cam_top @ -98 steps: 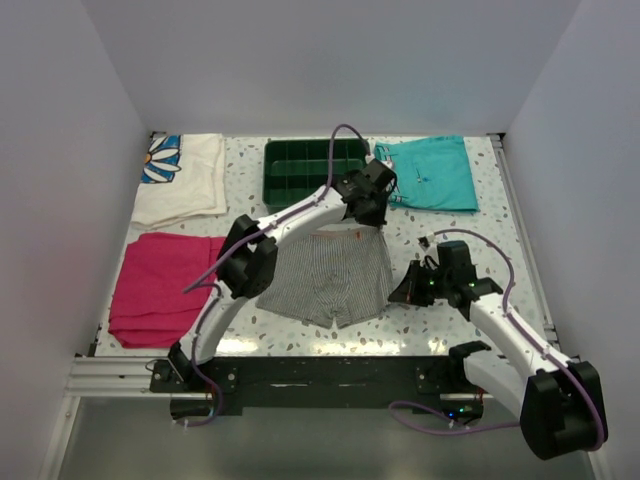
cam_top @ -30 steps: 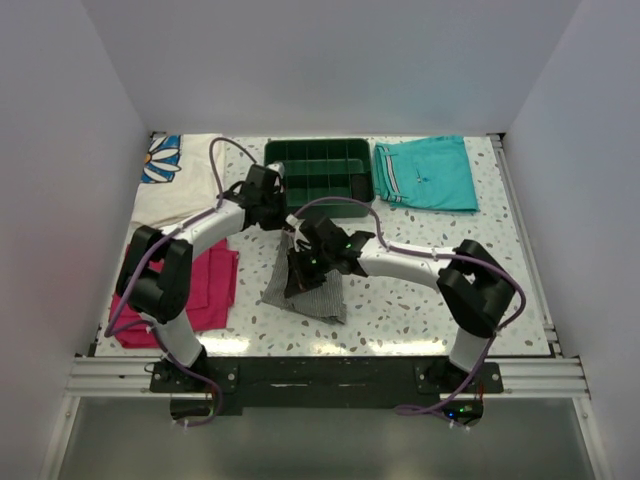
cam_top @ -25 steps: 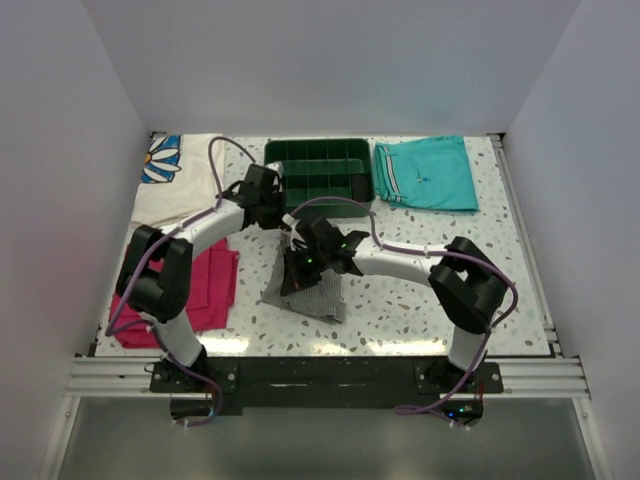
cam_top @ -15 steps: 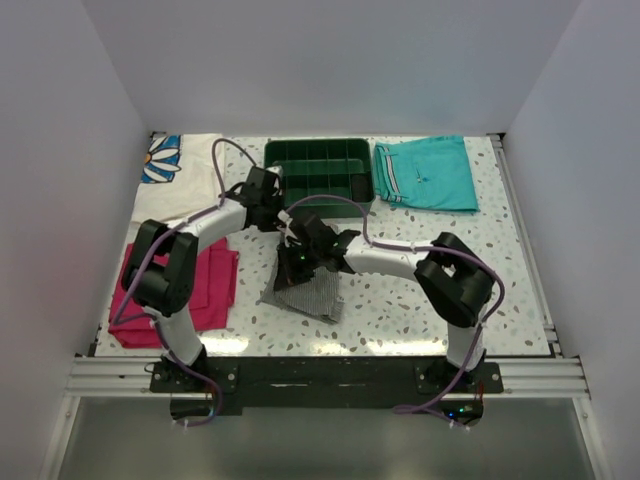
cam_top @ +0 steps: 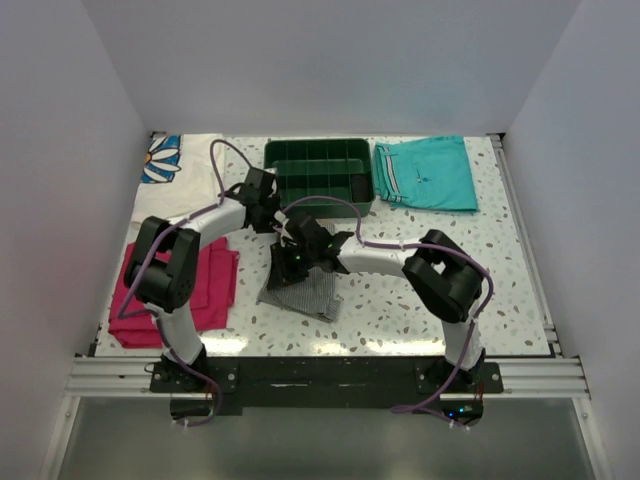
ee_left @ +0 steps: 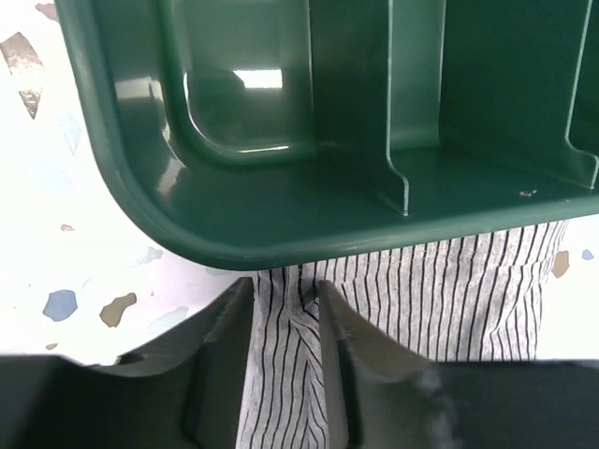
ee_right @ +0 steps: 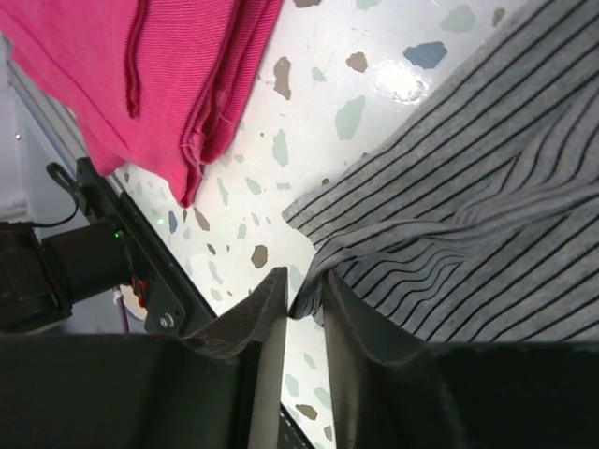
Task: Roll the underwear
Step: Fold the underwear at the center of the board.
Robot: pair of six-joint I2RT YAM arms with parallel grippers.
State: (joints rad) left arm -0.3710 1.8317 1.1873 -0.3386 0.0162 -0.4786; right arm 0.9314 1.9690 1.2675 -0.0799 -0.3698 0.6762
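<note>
The underwear (cam_top: 305,290) is grey-and-white striped cloth, folded into a narrow bunched strip in the middle of the table, just in front of the green tray (cam_top: 345,203). My left gripper (cam_top: 279,221) is opening at the strip's far end; in the left wrist view (ee_left: 285,309) striped cloth (ee_left: 440,299) fills the gap between the fingers, right under the tray's rim (ee_left: 281,245). My right gripper (cam_top: 293,258) is opening by a fold at the underwear's left edge; the right wrist view (ee_right: 304,297) shows the cloth (ee_right: 487,234) at the fingertips.
Teal shorts (cam_top: 428,172) lie at the back right. A magenta cloth (cam_top: 205,285) lies folded at the left, also in the right wrist view (ee_right: 140,65). A white daisy-print garment (cam_top: 185,175) lies at the back left. The two arms cross close together over the middle.
The underwear lay spread flat 3.3 s ago and is now folded narrow. Over the last second my right gripper has moved left. The left gripper has moved left since 3.3 s ago.
</note>
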